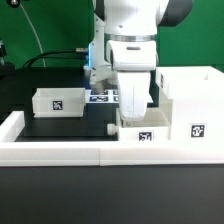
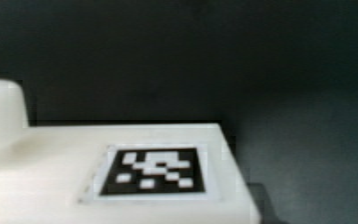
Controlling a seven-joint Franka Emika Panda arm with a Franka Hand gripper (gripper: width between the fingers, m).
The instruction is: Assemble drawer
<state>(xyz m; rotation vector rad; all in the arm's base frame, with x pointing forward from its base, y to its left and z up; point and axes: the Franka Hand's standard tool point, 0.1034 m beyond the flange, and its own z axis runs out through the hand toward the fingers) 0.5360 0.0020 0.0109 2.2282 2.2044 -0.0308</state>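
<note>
The drawer's casing point(image 1: 190, 100) stood upright at the exterior view's right against the border wall point(image 1: 60, 152), tagged face toward the camera. One tray point(image 1: 143, 131) sat just beside it and the other tray point(image 1: 57, 101) well apart at the left, open top up, long side across the view. The gripper point(image 1: 133, 106) hung over that first tray (the wrist view showed only a tagged white surface point(image 2: 158, 150)), and I could not tell how wide it stood or whether it touched anything.

You'll see the tall boxy white plastic casing point(image 1: 186, 98) standing upright at the exterior view's right, with a square black-and-white tag low on its front. One small white open-top plastic tray point(image 1: 55, 101) sits well apart on the black desk point(image 1: 60, 126), its tag facing you. The second such tray point(image 1: 140, 130) stands just beside the casing.
</note>
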